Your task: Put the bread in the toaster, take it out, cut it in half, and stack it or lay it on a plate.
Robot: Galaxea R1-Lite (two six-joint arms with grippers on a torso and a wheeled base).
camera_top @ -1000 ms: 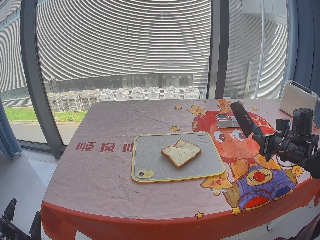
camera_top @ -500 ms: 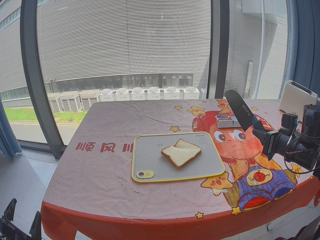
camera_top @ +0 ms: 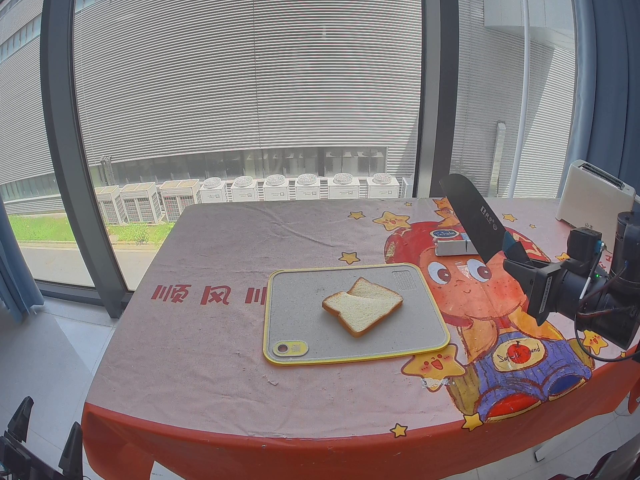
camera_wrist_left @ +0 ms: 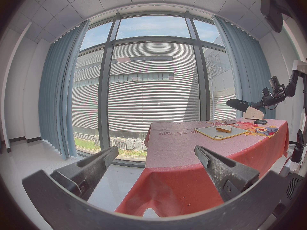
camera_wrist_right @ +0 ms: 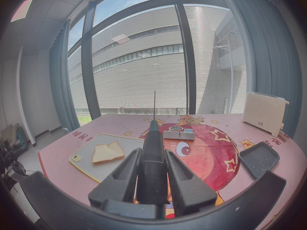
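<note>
Right gripper (camera_wrist_right: 153, 163) grips the knife (camera_top: 475, 216) handle, at 2 o'clock from the bread (camera_top: 362, 305). Bread looks soft, light and crumbly, so pinch the crust edges gently. Left gripper (camera_wrist_left: 155, 152) released.

The knife (camera_top: 475, 218) is black, the cutting board (camera_top: 300, 315) grey rimmed yellow, the tablecloth (camera_top: 220, 375) pink

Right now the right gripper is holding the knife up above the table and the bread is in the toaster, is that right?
No, one thing is off. The bread is not in the toaster; it lies on the cutting board, as the head view shows. The right gripper does hold the knife up above the table.
</note>
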